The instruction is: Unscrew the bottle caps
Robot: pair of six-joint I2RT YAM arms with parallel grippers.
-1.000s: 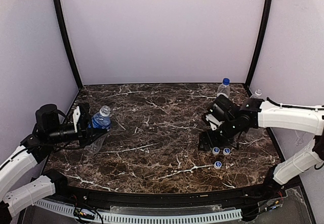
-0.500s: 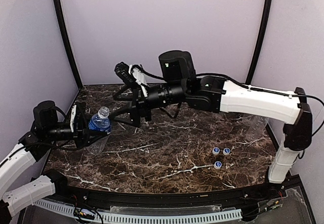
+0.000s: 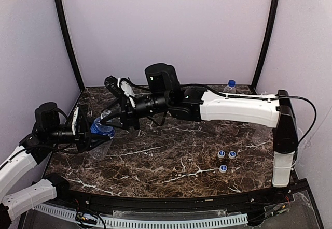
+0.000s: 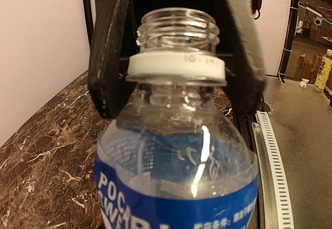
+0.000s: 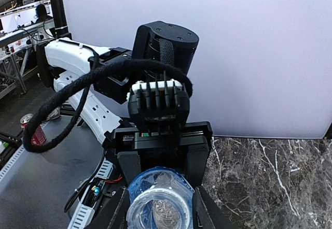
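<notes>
A clear bottle [image 3: 101, 131] with a dark blue label is held off the table at the left, my left gripper [image 3: 93, 134] shut on its body. Its threaded neck [image 4: 178, 29] is bare, with only a white ring below the thread. My right gripper [image 3: 110, 118] reaches across from the right. Its black fingers [image 4: 109, 58] are closing around that neck, also seen from above in the right wrist view [image 5: 160, 212]. Three loose bottle caps [image 3: 225, 158] lie on the table at the right. A second bottle [image 3: 230, 89] with a blue cap stands at the back right.
The right arm [image 3: 233, 109] stretches high across the middle of the dark marble table [image 3: 166, 156]. Black frame posts [image 3: 67, 37] rise at both back corners before the pale walls. The left arm's links [image 3: 23, 161] lie along the near left edge.
The right arm swung from beside the loose caps on the right over to the held bottle, and its jaws are closing onto the neck. The left gripper kept its hold in place.
</notes>
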